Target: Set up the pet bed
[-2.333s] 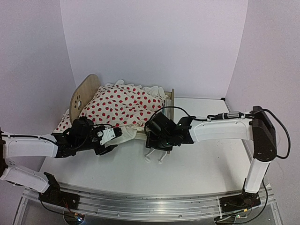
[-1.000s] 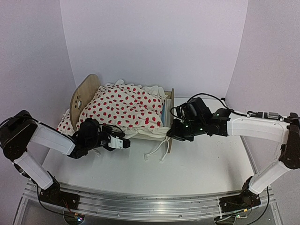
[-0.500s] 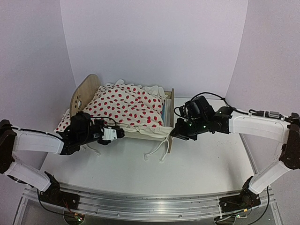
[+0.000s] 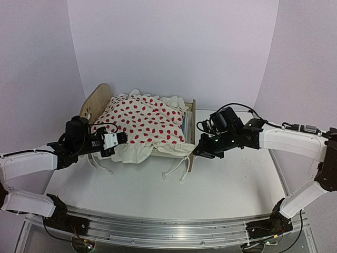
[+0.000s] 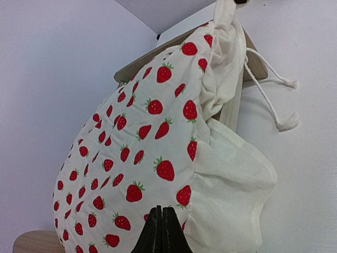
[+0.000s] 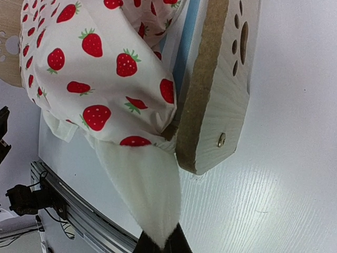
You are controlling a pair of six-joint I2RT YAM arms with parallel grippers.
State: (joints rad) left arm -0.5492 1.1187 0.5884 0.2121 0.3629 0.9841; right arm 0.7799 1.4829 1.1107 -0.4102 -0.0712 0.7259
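Observation:
The pet bed (image 4: 192, 120) stands at the back left, its rounded headboard (image 4: 95, 104) on the left. A strawberry-print blanket (image 4: 142, 122) with a white ruffle is heaped over it. A strip of the blue mattress (image 6: 187, 50) shows beside the footboard (image 6: 224, 89). My left gripper (image 4: 122, 138) is at the blanket's front left edge, shut, with its tips (image 5: 161, 212) empty in front of the printed cloth (image 5: 142, 137) by the ruffle seam. At the footboard's front corner my right gripper (image 4: 196, 151) is shut on the ruffle's corner (image 6: 147, 190), pulled taut to its tips (image 6: 160, 243).
White cords with tassels (image 4: 176, 169) trail from the bed onto the table in front of it, and they also show in the left wrist view (image 5: 274, 100). A metal rail (image 4: 158, 232) runs along the near edge. White walls close in behind and at both sides.
My left gripper has risen at the blanket's edge. Over the last second the right gripper has stayed by the footboard corner, holding the ruffle.

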